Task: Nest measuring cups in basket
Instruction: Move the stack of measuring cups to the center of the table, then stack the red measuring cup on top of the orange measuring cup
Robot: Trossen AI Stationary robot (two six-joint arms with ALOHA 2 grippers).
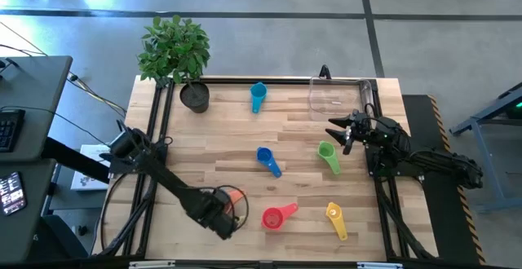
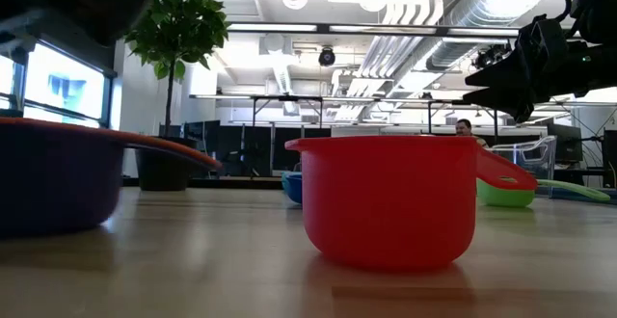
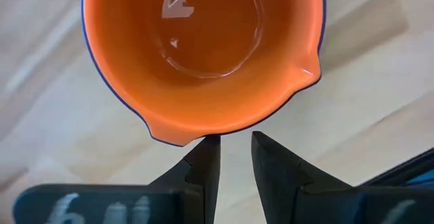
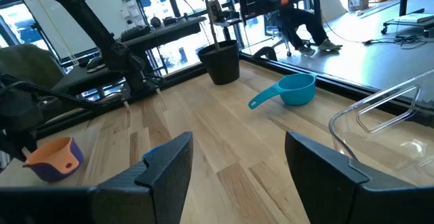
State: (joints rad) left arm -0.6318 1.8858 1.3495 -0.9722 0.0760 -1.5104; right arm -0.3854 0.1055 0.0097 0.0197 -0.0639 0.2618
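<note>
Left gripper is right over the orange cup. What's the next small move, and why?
Probably open the left gripper wider and shift it to straddle the orange cup's rim. Its rim sits right at the slightly parted fingertips, and the cup rests nested in a purple one. The basket lies across the table.

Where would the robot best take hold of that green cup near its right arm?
Probably by the handle: on the green measuring cup it lies flat, pointing toward the table's near edge. The open right hand, just beside the bowl, could come straight down and pinch the handle's long sides.

Glossy plastic orange cup (image 3: 203,51), wood table (image 1: 236,138)
</note>
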